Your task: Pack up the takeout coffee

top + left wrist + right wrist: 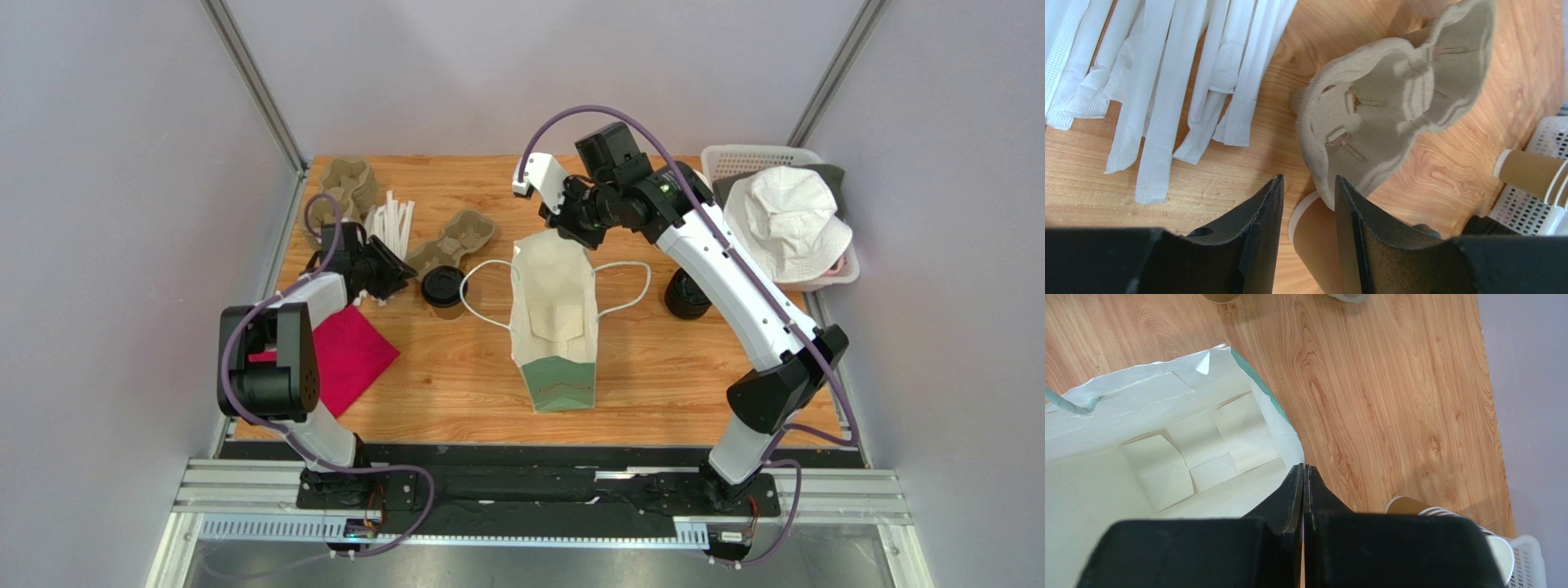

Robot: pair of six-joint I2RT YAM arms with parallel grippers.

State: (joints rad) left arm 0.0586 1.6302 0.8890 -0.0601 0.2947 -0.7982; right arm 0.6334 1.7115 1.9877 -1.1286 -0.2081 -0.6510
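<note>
The takeout coffee (pixel 443 289), a brown paper cup with a black lid, stands left of the white paper bag (pixel 555 319). My left gripper (pixel 405 276) reaches it from the left. In the left wrist view the cup's brown wall (pixel 1315 245) sits between the fingers of the left gripper (pixel 1309 179). It meets the right finger, and a gap shows at the left finger, so the jaws are open. My right gripper (pixel 548 227) is shut at the far rim of the bag. In the right wrist view the right gripper (pixel 1304 471) pinches the bag's edge (pixel 1287 432), and the bag's inside is bare.
A moulded cup carrier (pixel 454 239) (pixel 1395 104) and wrapped straws (pixel 393 227) (pixel 1168 79) lie just beyond the cup. A red napkin (pixel 350 349) lies near left. A stack of cups (pixel 687 294) (pixel 1438 511) stands right of the bag. A white basket (pixel 748 157) holds a white hat (pixel 785 221).
</note>
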